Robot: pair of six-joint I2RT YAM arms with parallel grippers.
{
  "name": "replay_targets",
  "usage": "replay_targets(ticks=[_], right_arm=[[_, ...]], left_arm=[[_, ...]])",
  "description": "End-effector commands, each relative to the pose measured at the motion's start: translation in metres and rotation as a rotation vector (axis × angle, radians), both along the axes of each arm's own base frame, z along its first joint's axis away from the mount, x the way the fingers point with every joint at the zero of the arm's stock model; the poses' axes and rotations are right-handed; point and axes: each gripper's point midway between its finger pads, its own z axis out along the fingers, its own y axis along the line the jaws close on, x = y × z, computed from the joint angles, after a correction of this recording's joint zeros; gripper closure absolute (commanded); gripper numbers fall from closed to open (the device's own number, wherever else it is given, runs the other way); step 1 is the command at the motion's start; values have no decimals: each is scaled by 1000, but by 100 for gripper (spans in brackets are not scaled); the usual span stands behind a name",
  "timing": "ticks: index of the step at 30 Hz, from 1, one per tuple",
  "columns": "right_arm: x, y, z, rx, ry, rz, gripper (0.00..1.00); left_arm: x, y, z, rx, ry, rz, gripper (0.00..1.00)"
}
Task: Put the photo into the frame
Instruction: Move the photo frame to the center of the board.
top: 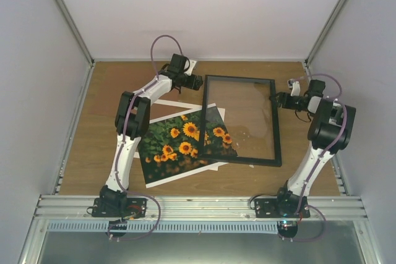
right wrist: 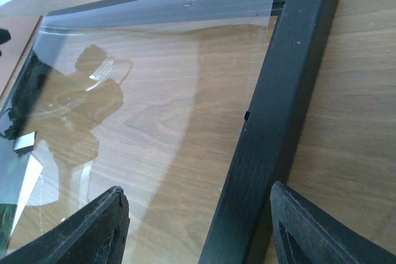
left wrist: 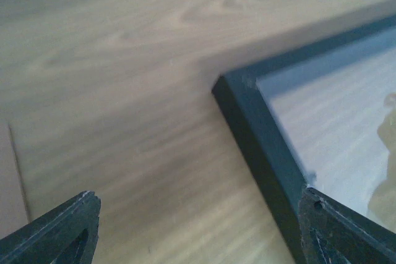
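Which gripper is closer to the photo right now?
Left. The left gripper is at the frame's far-left corner, just beyond the photo; the right gripper straddles the frame's right rail.

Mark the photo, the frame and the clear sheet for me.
photo (top: pixel 176 143): top view, middle of the sunflower print.
frame (right wrist: pixel 272 109): right wrist view, on the black side rail.
clear sheet (right wrist: pixel 161 29): right wrist view, glossy pane inside the frame, near its far edge.
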Motion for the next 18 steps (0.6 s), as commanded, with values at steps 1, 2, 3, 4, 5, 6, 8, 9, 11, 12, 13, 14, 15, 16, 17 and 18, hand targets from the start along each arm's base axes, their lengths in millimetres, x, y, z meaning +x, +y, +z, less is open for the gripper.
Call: replay_targets(ticks=[1,2,3,4,5,6,8,9,11,12,13,14,15,16,17,18], right_arm=[[8,5,-6,-5,-12,42,37],[7,9,-6,0,-13,56,37],[6,12,-6,6,-15,70,37],[4,16,-7,18,-15,86,37],[2,22,-7,33,-13,103,38],[-1,28,-8,54,-14,125,38],[-6,41,-9,74,-11,163,40],[-9,48,-10,74,-15,189,41],[-15,60,-11,85,-15,231,43],[-18,66,-11,92,-18,251,44],[-21,71,-12,97,-18,269,45],[-24,76,-12,99,-19,286,46],[-27,80,-14,104,-17,303,47],[-31,85,-14,109,-13,321,47],[-34,90,-14,113,-12,338,48],[-38,94,-14,119,-8,354,48]], left_arm=[[-12,8,39,-16,-67,-21,12],[-18,10,42,-24,-61,-29,12],[-27,13,40,-33,-45,-40,12],[-34,14,44,-30,-50,-60,12],[-40,17,48,-29,-52,-71,12],[-46,20,50,-27,-51,-80,12],[-58,25,54,-20,-46,-96,11],[-65,27,56,-11,-47,-105,11],[-78,34,60,-9,-39,-118,10],[-84,37,62,-9,-37,-127,10],[-91,40,62,-5,-32,-137,10],[-97,42,62,-2,-26,-148,10],[-102,44,63,2,-22,-156,10],[-105,46,66,2,-23,-163,10],[-106,48,66,2,-21,-170,10],[-106,51,68,0,-23,-175,10]])
